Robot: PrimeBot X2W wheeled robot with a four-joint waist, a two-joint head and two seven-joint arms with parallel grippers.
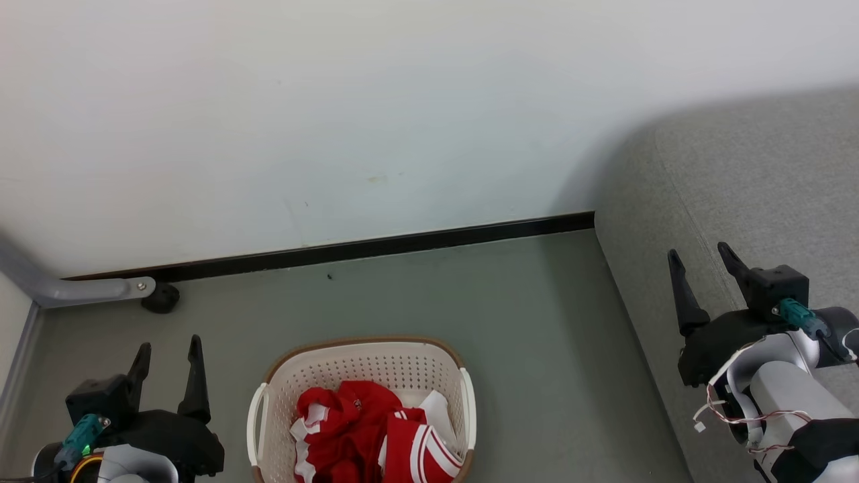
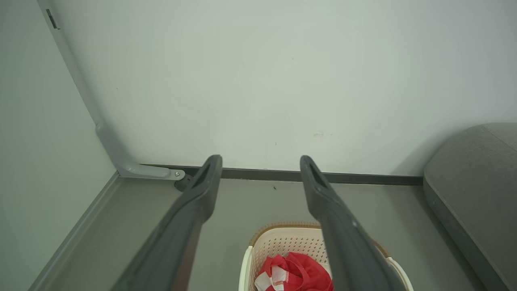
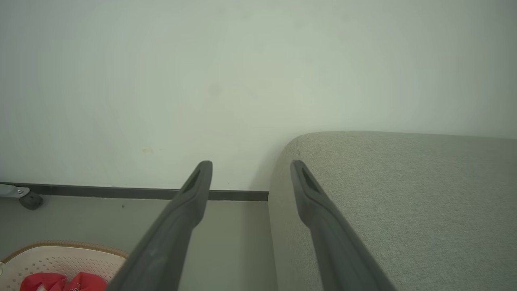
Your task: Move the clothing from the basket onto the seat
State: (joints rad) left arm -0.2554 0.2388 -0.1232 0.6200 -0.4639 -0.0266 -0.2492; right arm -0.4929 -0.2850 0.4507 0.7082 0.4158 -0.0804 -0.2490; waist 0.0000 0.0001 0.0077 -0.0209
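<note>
Red-and-white clothing (image 1: 366, 429) heaped in the cream basket (image 1: 376, 362) on the floor (image 1: 470, 295), basket's near end cut off, small white mark (image 1: 356, 404) on the fabric unreadable, left gripper (image 1: 169, 343) spread, empty, beside it, right gripper (image 1: 697, 250) spread, empty, over the grey seat (image 1: 772, 188)

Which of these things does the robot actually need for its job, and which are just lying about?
For the job: clothing, basket, seat, left gripper, right gripper.
Just there: grey bar, black skirting.
</note>
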